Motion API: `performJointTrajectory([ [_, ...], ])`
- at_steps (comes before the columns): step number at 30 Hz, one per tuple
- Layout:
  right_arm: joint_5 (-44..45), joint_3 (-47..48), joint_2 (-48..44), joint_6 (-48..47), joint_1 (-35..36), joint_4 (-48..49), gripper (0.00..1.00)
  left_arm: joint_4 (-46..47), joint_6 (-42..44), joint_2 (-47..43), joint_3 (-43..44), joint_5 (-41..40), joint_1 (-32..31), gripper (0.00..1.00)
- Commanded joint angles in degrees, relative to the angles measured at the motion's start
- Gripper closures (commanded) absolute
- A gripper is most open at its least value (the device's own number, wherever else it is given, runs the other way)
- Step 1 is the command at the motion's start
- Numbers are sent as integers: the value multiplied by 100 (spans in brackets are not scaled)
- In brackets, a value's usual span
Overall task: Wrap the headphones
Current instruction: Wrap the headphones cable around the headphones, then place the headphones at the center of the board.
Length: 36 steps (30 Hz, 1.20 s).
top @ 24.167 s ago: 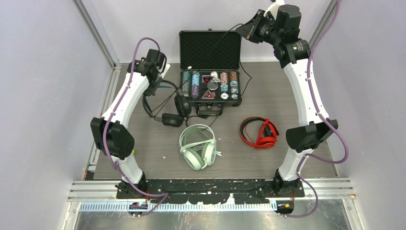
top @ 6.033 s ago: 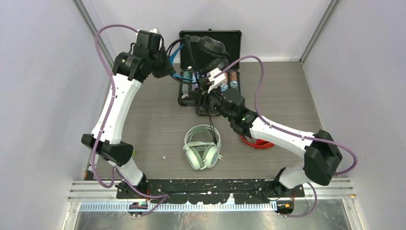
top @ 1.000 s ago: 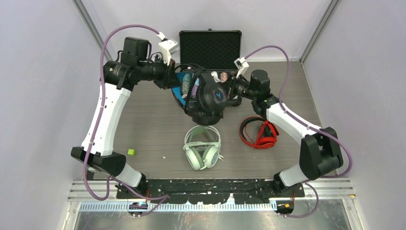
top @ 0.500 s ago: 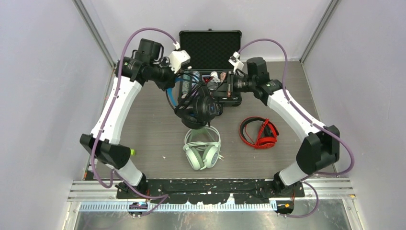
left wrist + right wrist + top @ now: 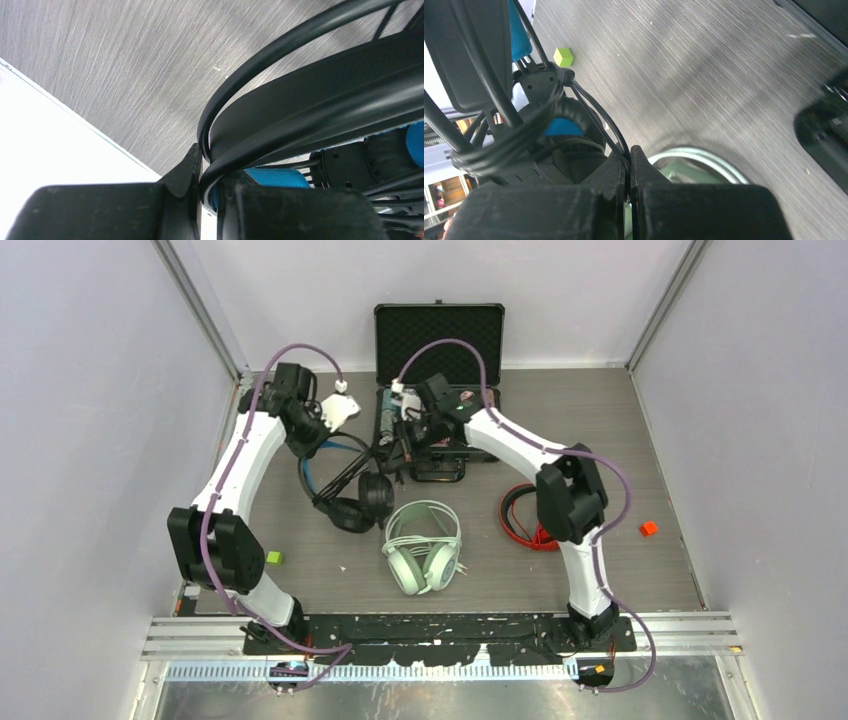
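Note:
The black headphones (image 5: 352, 498) with the blue-lined headband (image 5: 310, 95) hang low over the table, left of centre, with their black cable (image 5: 599, 117) looped around the cups. My left gripper (image 5: 318, 443) is shut on the headband, which sits pinched between the jaws (image 5: 207, 170). My right gripper (image 5: 404, 436) is shut on a strand of the black cable (image 5: 629, 156) just right of the cups. The mint-green headphones (image 5: 425, 545) lie flat in the middle with their white cable. The red headphones (image 5: 522, 515) lie to the right, partly hidden behind my right arm.
An open black case (image 5: 440, 340) with poker chips stands at the back centre, right behind my right gripper. A small green cube (image 5: 273, 557) lies near the left arm's base, and a small red cube (image 5: 649, 528) lies at the right.
Both arms came down and to the left, lowering the black headphones from mid-air over the case toward the table. The right arm folded in, its gripper now at the front left corner of the case.

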Motion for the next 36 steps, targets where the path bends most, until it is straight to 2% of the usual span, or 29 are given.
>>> performJointTrajectory([
  [1,633,657,275,-232,-160,460,99,-555,1759,-290,-710,-1412,376,100],
  [5,799,795,634,-253,65,854,100,-426,2295,-150,-872,-1373,432,100],
  [8,898,808,807,-265,179,1211,99,80,2662,-123,-1094,-1418,568,100],
  [15,1108,62,872,-440,276,2614,100,359,2797,227,-1308,-1862,687,100],
  [29,1394,744,1617,-122,346,2297,100,422,2460,1255,-1019,-1905,1107,100],
  [31,1344,739,1676,-54,346,2376,98,460,2504,1305,-1057,-1848,1102,94],
  [34,1337,746,1736,52,349,2419,95,545,2553,1227,-1107,-1628,1065,66],
  [36,1351,712,1723,78,367,2424,95,605,2529,1181,-1108,-1553,1009,59],
])
